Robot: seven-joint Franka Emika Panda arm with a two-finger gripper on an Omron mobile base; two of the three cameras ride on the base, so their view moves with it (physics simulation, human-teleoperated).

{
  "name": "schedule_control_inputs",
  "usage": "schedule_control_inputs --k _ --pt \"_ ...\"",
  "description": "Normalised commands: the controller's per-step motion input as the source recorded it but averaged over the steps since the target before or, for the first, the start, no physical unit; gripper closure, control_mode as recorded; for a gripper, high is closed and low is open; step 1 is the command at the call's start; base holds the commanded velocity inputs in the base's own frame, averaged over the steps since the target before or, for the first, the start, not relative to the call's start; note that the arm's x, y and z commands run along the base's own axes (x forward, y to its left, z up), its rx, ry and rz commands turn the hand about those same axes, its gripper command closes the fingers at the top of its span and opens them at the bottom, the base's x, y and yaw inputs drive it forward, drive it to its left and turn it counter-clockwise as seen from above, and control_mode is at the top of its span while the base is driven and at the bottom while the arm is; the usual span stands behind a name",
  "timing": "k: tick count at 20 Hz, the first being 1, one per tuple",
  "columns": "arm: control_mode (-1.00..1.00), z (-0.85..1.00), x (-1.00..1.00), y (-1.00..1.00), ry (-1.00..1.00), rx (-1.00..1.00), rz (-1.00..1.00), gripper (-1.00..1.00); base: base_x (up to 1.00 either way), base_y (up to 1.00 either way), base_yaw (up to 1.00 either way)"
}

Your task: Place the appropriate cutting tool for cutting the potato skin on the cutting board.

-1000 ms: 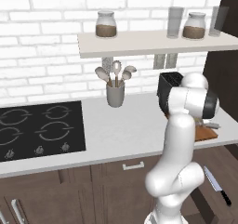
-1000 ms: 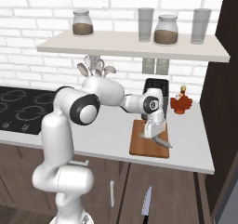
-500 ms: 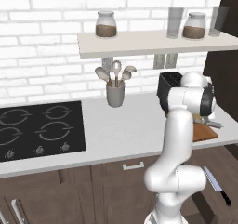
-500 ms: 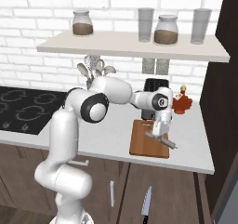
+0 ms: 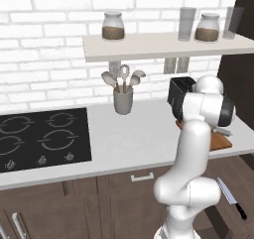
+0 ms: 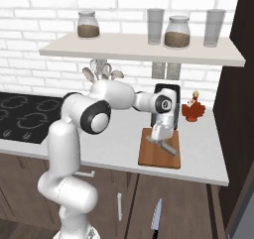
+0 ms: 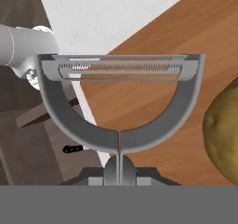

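The cutting tool is a grey Y-shaped metal peeler [image 7: 119, 100], and my gripper [image 7: 119, 173] is shut on its handle. Its blade end [image 6: 169, 147] hangs low over the reddish-brown cutting board [image 6: 149, 158], which lies on the counter in front of the toaster. In the hand view the board [image 7: 195, 42] spreads out under the blade. The yellowish-tan potato [image 7: 224, 135] lies on it at the right edge. From the left base camera, my arm hides most of the board [image 5: 222, 142], and the peeler's tip [image 5: 224, 132] pokes out to the right.
A dark toaster [image 6: 166, 102] stands right behind the board. A red ornament [image 6: 192, 110] sits to its right, and a cup of pale utensils [image 5: 123, 90] to its left. The hob [image 5: 39, 138] is at far left. A knife [image 6: 156, 223] lies below the counter top.
My hand has shifted slightly sideways above the board, first right and then back left. It has kept hold of the peeler. Nothing on the counter has moved.
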Motion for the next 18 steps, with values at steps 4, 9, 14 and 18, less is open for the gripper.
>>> schedule_control_inputs --k 4,9,14,18 --pt "-1.0 -0.48 -0.05 0.19 -0.2 0.0 0.0 1.0 0.0 0.0 0.0" --pt "-1.0 -0.46 -0.04 0.17 -0.19 0.0 0.0 1.0 0.0 0.0 0.0" --pt "-1.0 -0.44 0.0 0.43 -0.12 0.0 0.0 1.0 0.0 0.0 0.0" --pt "-1.0 -0.43 0.0 0.45 -0.08 0.0 0.0 -1.0 0.0 0.0 0.0"
